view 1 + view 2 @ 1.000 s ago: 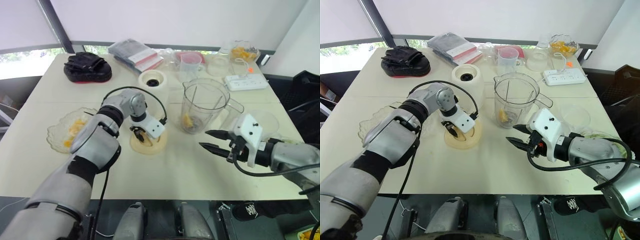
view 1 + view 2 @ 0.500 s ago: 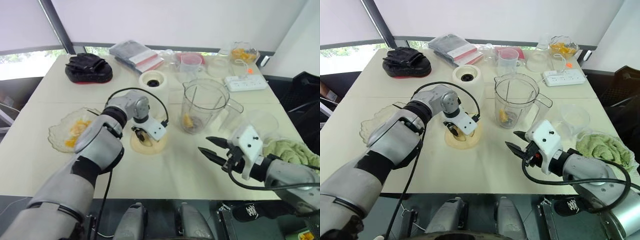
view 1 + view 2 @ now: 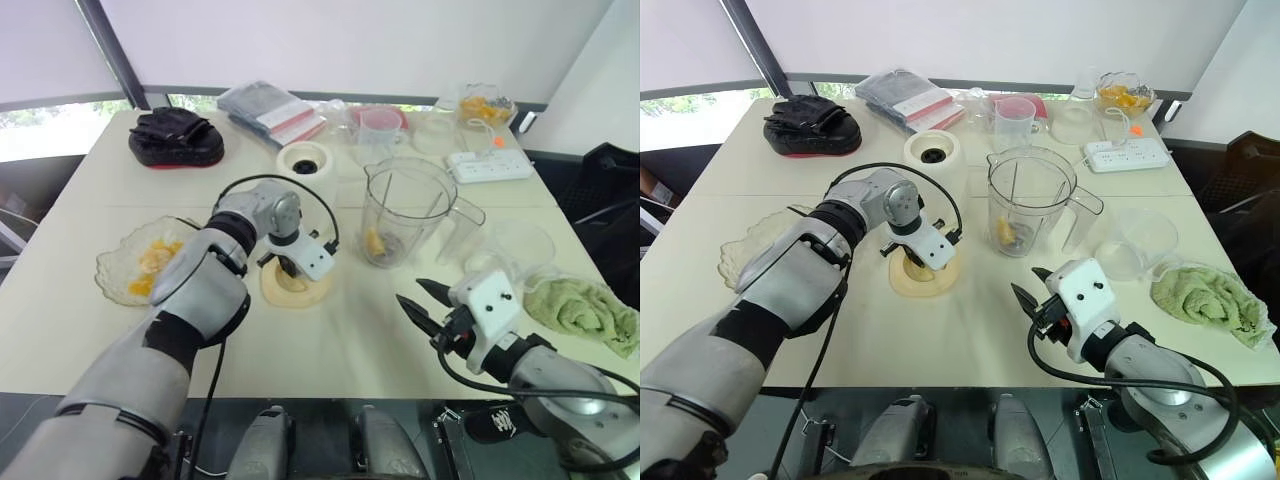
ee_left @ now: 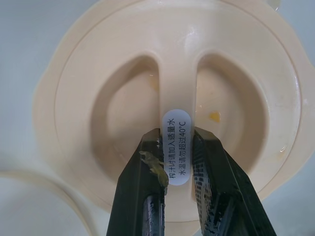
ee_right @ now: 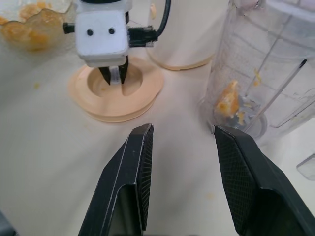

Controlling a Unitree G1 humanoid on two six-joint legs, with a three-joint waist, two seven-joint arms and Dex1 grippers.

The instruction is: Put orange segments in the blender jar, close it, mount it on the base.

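The clear blender jar point(image 3: 405, 210) stands upright at mid-table with an orange segment point(image 5: 228, 102) at its bottom. Left of it lies the cream lid point(image 3: 296, 288), flat on the table. My left gripper point(image 4: 177, 157) points down into the lid and is shut on its central handle ridge. The white blender base point(image 3: 305, 160) stands behind the lid. A glass bowl point(image 3: 112, 285) with orange segments sits at the left. My right gripper point(image 3: 425, 303) hovers open near the front edge, in front of the jar, holding nothing.
A green cloth point(image 3: 585, 305) lies at the right edge beside a small clear bowl point(image 3: 515, 245). At the back are a power strip point(image 3: 490, 165), a pink-lidded cup point(image 3: 380, 130), packets point(image 3: 272, 108), a black object point(image 3: 175, 135) and another bowl of orange point(image 3: 487, 105).
My right gripper has drawn back from beside the jar toward the front edge, uncovering the green cloth. The left gripper stays on the lid.
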